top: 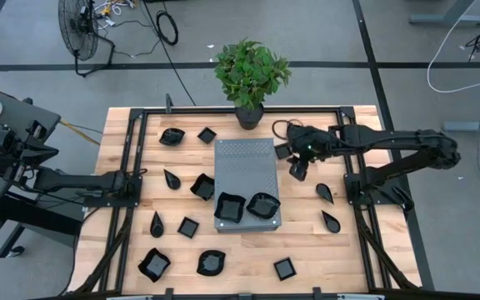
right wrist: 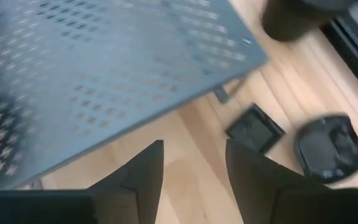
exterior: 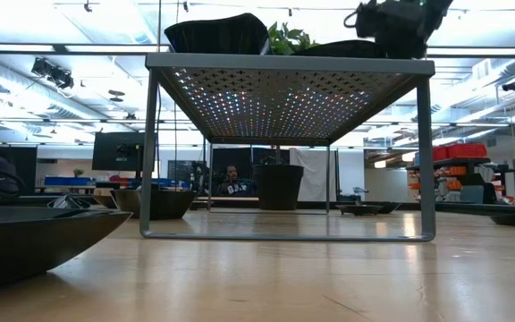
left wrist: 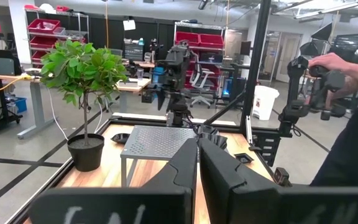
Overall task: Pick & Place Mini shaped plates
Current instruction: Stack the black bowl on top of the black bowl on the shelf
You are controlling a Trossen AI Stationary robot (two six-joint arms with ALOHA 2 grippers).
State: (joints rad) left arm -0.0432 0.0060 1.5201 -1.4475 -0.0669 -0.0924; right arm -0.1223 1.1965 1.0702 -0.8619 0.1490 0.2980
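High view: two glossy black mini shaped plates (top: 246, 206) sit on grey perforated metal stand (top: 244, 162); about a dozen left on wooden tabletop (top: 307, 242); right hand (top: 297, 169) open, empty, beside stand; left hand (top: 136, 183) shut, empty, parked at left edge. Right wrist view: fingers (right wrist: 143, 171) spread over bare wood.

You'll find almost nothing to read here. In the low view, the person (exterior: 232, 182) seated far behind the tabletop has pale letters on a dark shirt, seemingly "GAP", though too small to be certain.
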